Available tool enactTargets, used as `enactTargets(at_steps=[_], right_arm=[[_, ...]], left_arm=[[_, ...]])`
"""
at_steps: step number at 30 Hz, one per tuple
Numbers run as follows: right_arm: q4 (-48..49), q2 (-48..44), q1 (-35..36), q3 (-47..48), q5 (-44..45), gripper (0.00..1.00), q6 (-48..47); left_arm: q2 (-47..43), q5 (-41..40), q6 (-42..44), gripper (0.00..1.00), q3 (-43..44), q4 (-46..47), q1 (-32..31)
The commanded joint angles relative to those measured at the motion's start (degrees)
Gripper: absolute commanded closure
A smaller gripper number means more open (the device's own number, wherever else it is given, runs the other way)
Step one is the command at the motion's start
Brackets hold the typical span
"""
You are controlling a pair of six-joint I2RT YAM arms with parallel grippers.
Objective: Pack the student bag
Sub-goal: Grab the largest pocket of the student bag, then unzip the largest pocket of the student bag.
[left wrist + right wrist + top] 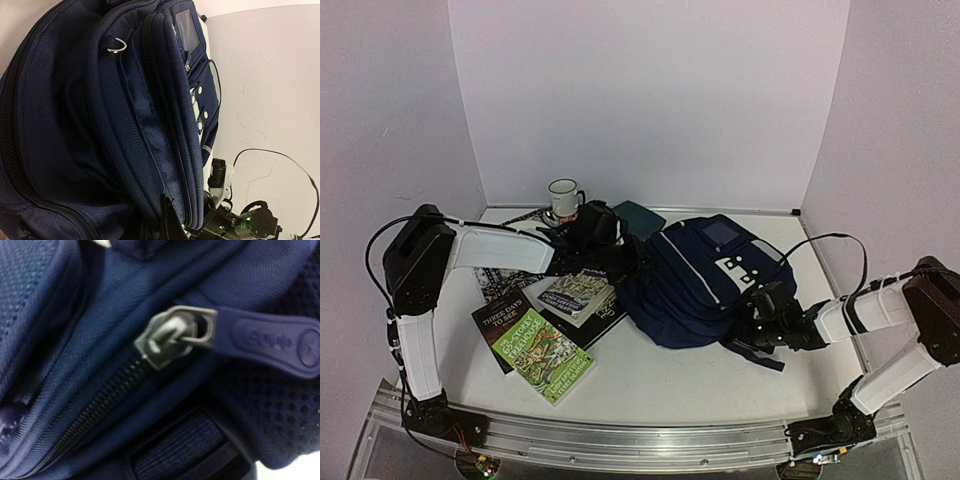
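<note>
Bag point(700, 285) is lying centre desk point(660, 390). My right pincer point(757, 325) is hovering at its five o'clock by the zip pull point(270, 342), left pincer point(620, 258) at ten; can't tell either grip. Pulling askew, I'm risking a jam or dragging it.

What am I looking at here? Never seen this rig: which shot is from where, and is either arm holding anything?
These are two small robot arms bolted at the near edge of a table, each ending in a two-finger gripper. The wide picture comes from a fixed camera above and behind them. The other two come from cameras on the wrists.

On the table lie the navy student bag, a green book beside other books, and a white mug at the back.

The left gripper is at the bag's left end, and the right gripper is at its near right edge. The right wrist view is a close-up of a zipper slider and its navy pull tab.

No fingers show clearly, so I can't tell whether anything is held.
</note>
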Motion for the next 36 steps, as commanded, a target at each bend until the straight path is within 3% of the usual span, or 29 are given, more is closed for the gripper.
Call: enactTargets(at_steps=[1, 5, 10, 21, 26, 32, 36], right_arm=[[-8.27, -2.54, 0.96, 2.63, -2.3, 1.0, -2.26], [-15.39, -7.46, 4.84, 6.72, -1.65, 1.0, -3.76], [-22.98, -7.28, 10.56, 14.19, -0.76, 1.0, -4.83], [-23.61, 3.91, 17.96, 28.79, -5.16, 1.0, -7.03], [-26.63, 0.63, 18.35, 27.69, -0.56, 1.0, -8.55], [-31.5, -5.21, 17.6, 22.54, 8.18, 1.0, -10.51], [-32.58, -4.95, 17.22, 23.34, 8.62, 1.0, -11.68]], left_arm=[[-1.68, 0.27, -1.9, 1.0, 0.52, 8.89, -0.47], [-0.89, -1.1, -3.71, 1.0, -0.16, 10.83, -0.87], [0.35, -3.21, -6.3, 1.0, -0.93, 13.5, -1.51], [3.34, -5.65, -9.28, 1.0, -1.62, 17.09, -5.0], [0.49, -9.45, -7.77, 0.99, -6.01, 17.46, -4.05], [-3.22, -9.0, -2.93, 0.66, -10.59, 17.25, -1.22], [-5.41, -5.25, 0.73, 0.59, -13.47, 16.64, -1.25]])
